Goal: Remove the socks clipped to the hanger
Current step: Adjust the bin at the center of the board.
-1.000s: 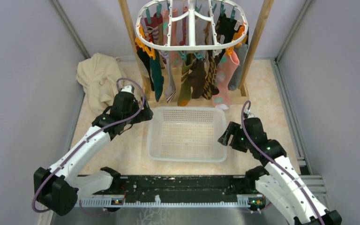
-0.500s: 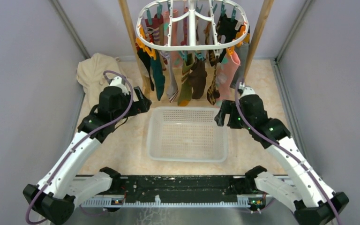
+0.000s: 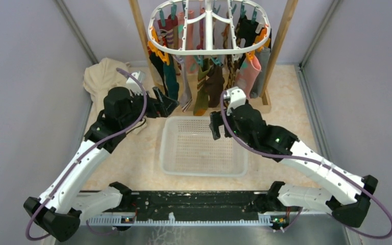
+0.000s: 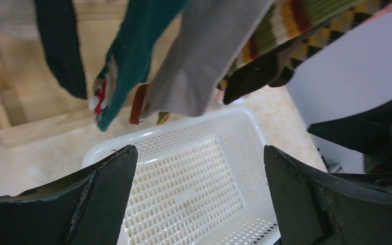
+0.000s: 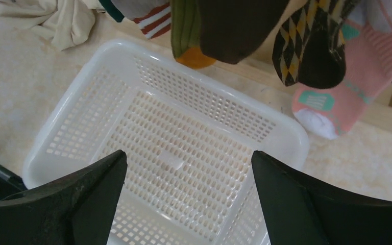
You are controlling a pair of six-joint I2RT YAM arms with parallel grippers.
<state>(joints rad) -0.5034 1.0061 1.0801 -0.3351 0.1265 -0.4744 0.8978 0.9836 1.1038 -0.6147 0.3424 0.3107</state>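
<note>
Green sock [image 4: 132, 56] just beyond left gripper [image 4: 198, 153]

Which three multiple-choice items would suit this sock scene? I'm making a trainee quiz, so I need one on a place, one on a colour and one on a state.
1. Where is the basket?
A. far left corner
B. centre, just in front of the hanging socks
C. far right corner

2. What colour is the cloth heaped at the left?
A. beige
B. blue
C. black

3. How are the left pincer and right pincer?
A. both shut on socks
B. one shut on the basket rim
C. both open and empty

Answers:
1 B: the top view shows it mid-floor, with the sock tips at its far edge.
2 A: the heap is a pale tan.
3 C: each wrist view shows fingers spread wide with the basket and hanging socks beyond them.
</note>
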